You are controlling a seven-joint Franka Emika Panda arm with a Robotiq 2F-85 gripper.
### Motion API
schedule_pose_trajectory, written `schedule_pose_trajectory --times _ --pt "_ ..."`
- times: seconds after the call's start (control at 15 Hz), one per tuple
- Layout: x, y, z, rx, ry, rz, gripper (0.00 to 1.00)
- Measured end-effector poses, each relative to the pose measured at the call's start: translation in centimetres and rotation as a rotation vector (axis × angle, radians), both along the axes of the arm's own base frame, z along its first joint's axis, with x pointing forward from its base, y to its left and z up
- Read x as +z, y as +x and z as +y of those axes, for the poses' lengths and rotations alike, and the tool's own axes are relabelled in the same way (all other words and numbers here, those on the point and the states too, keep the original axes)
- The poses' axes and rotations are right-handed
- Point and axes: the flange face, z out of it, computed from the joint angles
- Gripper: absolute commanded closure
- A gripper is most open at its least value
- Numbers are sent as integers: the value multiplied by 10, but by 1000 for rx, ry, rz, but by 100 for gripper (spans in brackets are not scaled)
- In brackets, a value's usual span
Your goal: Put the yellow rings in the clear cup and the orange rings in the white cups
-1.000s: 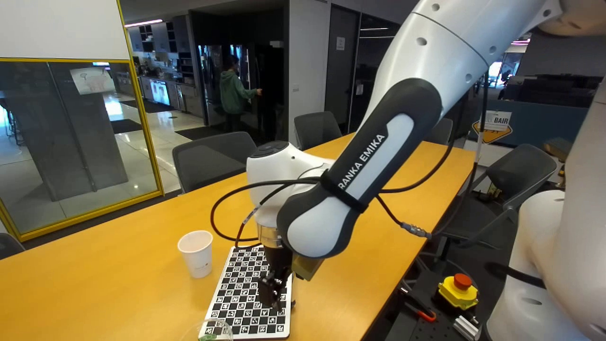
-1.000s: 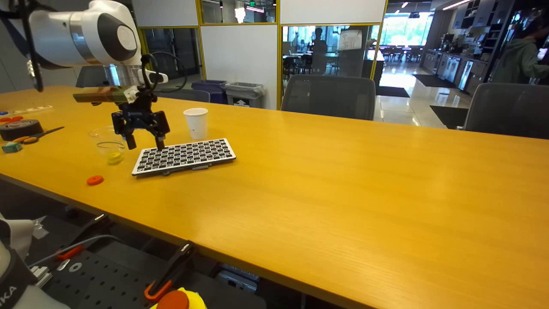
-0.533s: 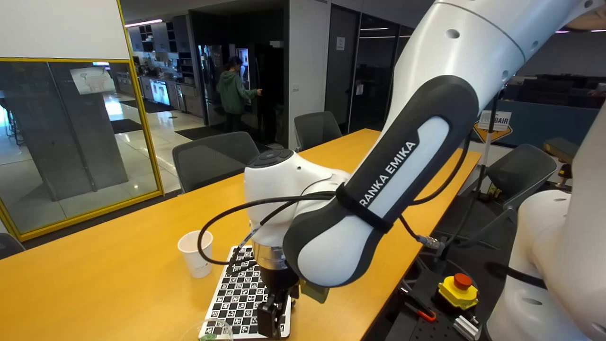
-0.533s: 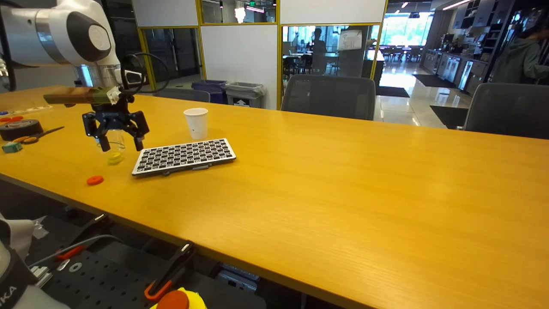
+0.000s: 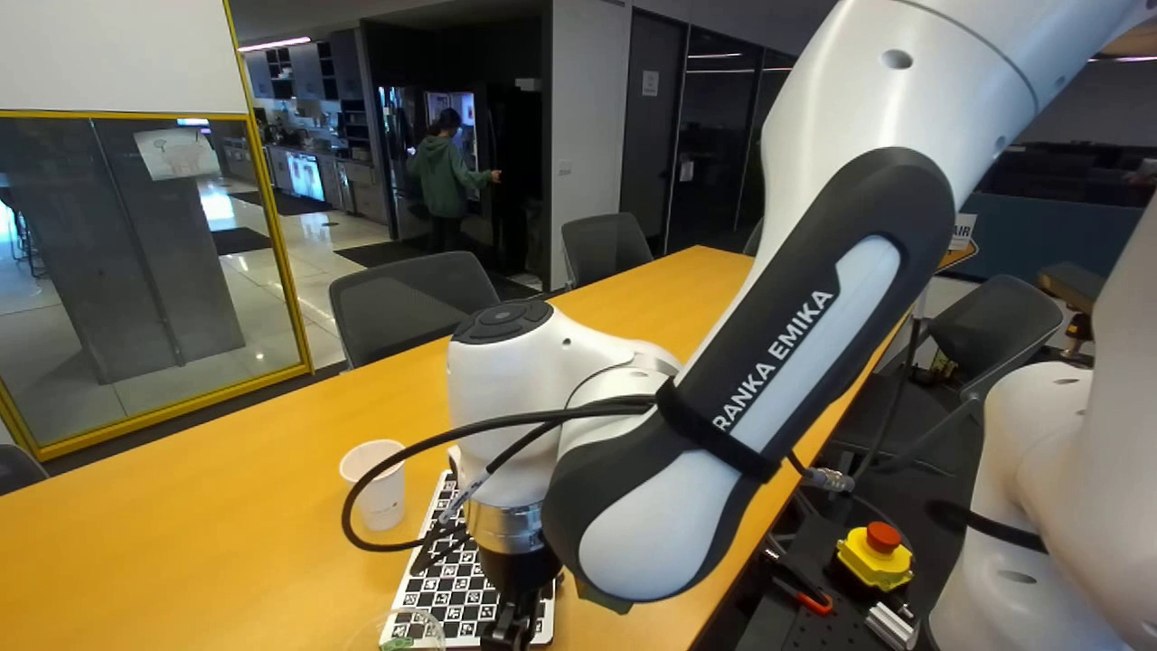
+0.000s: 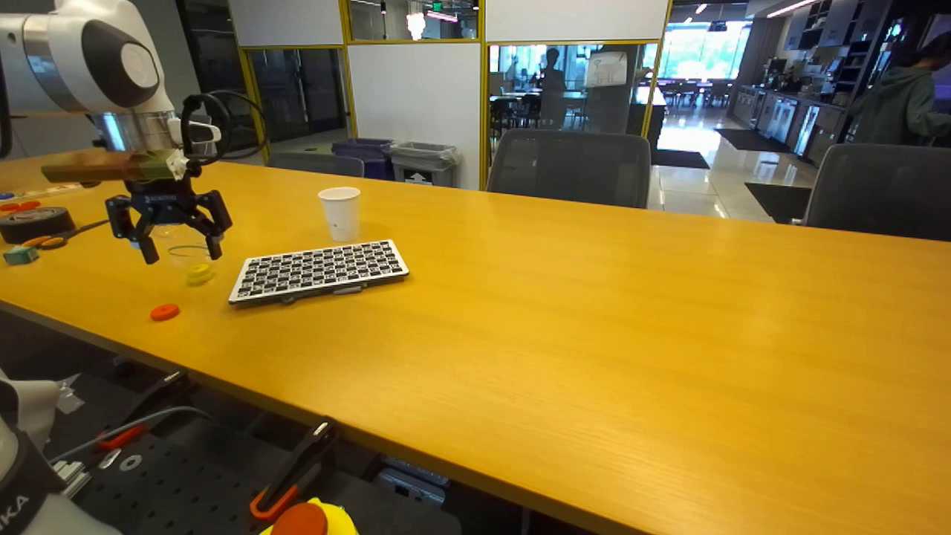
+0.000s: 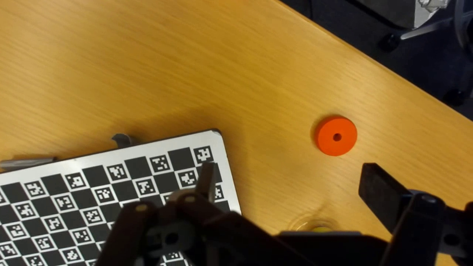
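An orange ring [image 6: 165, 312] lies flat on the table near its edge; it also shows in the wrist view [image 7: 329, 143]. A clear cup [image 6: 172, 245] stands behind it with yellow rings [image 6: 199, 275] at its bottom; how many is unclear. In the wrist view the cup [image 7: 295, 222] is mostly hidden by the gripper. A white cup [image 6: 342, 215] stands upright behind the checkered board and shows in both exterior views [image 5: 381, 502]. My gripper [image 6: 183, 253] is open and empty, above the table near the clear cup. In the wrist view the ring lies beyond the open fingertips [image 7: 288, 166], closer to the right finger.
A checkered board [image 6: 319, 271] lies beside the gripper; the left finger overlaps its corner [image 7: 218, 140] in the wrist view. At the far left are black tape [image 6: 36, 224], scissors [image 6: 56, 242], a green block [image 6: 20, 255] and small red pieces [image 6: 28, 206]. The table edge [image 7: 369, 61] runs past the ring.
My gripper has moved from beside the checkered board toward the clear cup, leftward in an exterior view, at the same height. It stays open. The ring and cups have not moved.
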Motion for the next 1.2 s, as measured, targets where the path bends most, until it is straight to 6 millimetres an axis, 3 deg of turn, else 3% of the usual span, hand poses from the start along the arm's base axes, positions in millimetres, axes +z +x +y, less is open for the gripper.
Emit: schedule_pose_trajectory --times 0.47,0.93,1.2 --pt "12 10 3 7 92 13 0" --pt "16 8 -1 -40 92 30 0" --pt "22 26 -12 -102 106 19 0"
